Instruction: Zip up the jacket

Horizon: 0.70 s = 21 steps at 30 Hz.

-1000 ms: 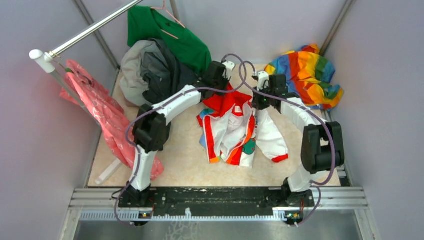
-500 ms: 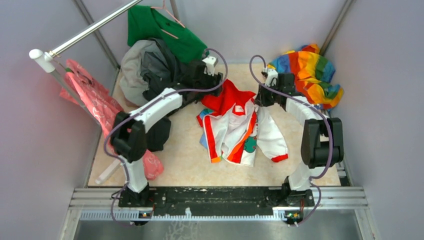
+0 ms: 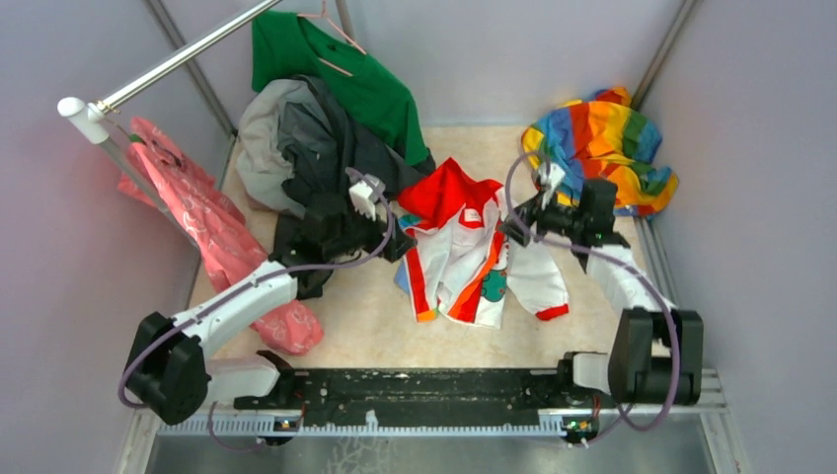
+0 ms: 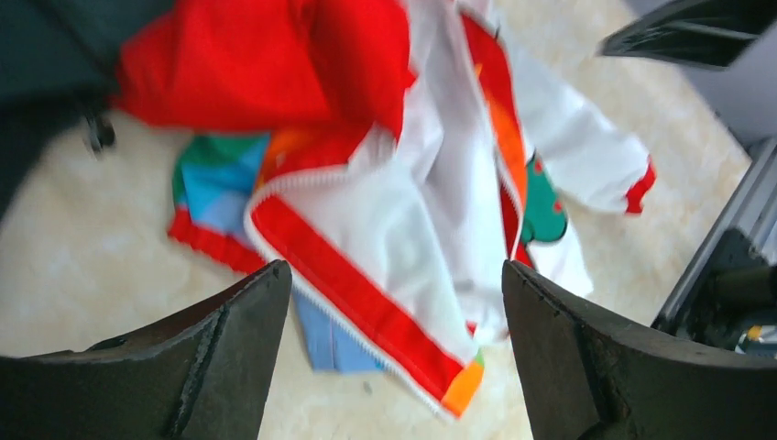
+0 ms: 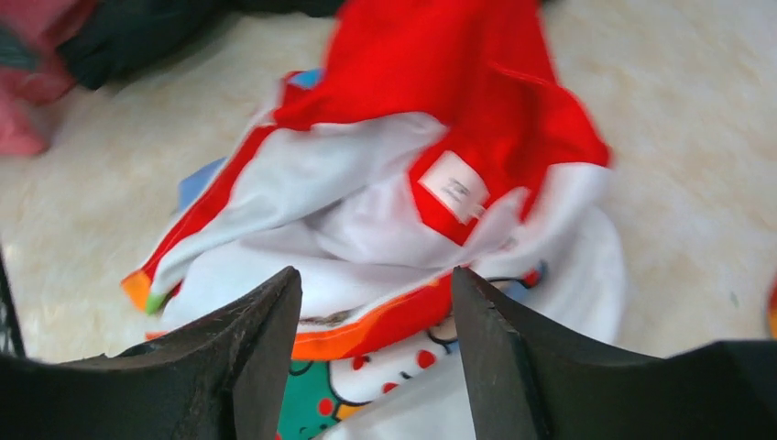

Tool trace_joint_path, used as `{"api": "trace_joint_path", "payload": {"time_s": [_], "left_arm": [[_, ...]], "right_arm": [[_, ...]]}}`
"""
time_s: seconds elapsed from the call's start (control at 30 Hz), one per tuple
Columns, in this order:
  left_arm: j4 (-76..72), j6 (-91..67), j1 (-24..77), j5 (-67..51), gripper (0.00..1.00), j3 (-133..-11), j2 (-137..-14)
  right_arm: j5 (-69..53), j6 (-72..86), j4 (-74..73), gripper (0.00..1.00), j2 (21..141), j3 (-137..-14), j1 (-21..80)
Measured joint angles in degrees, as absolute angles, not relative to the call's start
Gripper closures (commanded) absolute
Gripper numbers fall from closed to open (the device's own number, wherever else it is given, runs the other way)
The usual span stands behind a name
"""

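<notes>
Left gripper (image 4: 394, 275): fingers apart, nothing between them; it hangs at the jacket's left side, looking down on the open front.
Right gripper (image 5: 376, 275): fingers apart as well, empty; it hovers at the jacket's right side, above the white neck label (image 5: 454, 188).
Jacket (image 3: 459, 257): on the middle of the bench (image 3: 365, 316), red hood (image 3: 444, 193) toward the far edge, hem toward the near edge; the front lies open with white lining showing, so nothing is zipped yet.
Zipper edge (image 4: 357, 312): a red band with pale teeth runs along the flap turned outward; its partner side sits among folds and is hard to trace.
Likely reason: laid flat and flanked by free grippers, the jacket looks ready for a grasp on each front edge.
Neighbours: rainbow cloth (image 3: 602, 143) at the far right corner, dark grey garment (image 3: 326, 148) at the far left, both off the jacket.
</notes>
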State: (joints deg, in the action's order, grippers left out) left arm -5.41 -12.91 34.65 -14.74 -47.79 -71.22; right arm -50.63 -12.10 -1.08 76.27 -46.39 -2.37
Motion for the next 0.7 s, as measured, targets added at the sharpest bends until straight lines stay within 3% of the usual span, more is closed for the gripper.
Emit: {"api": "trace_joint_path", "payload": {"time_s": [0.13,0.27,0.5,0.7], "left_arm": [[-6.8,-14.3,34.7,-15.0,0.06,-39.0,-69.2],[-12.3,-14.3,34.7,-17.7,0.04,-35.7,-70.1],[-20.6,-17.4,34.0,-19.0,0.02,-39.8,-81.3],[-21.8,-28.8,28.8,-21.9,0.07,-49.0,-91.5]], "right_arm": [[-63.9,-20.1,8.6,0.34,69.6,-34.7,-2.3],[-70.7,-35.3,1.9,0.33,70.5,-34.2,-2.3],[-71.6,-48.1,-5.8,0.33,70.7,-36.1,-2.3],[-68.9,-50.3,-8.6,0.36,74.5,-43.3,-1.8]]}}
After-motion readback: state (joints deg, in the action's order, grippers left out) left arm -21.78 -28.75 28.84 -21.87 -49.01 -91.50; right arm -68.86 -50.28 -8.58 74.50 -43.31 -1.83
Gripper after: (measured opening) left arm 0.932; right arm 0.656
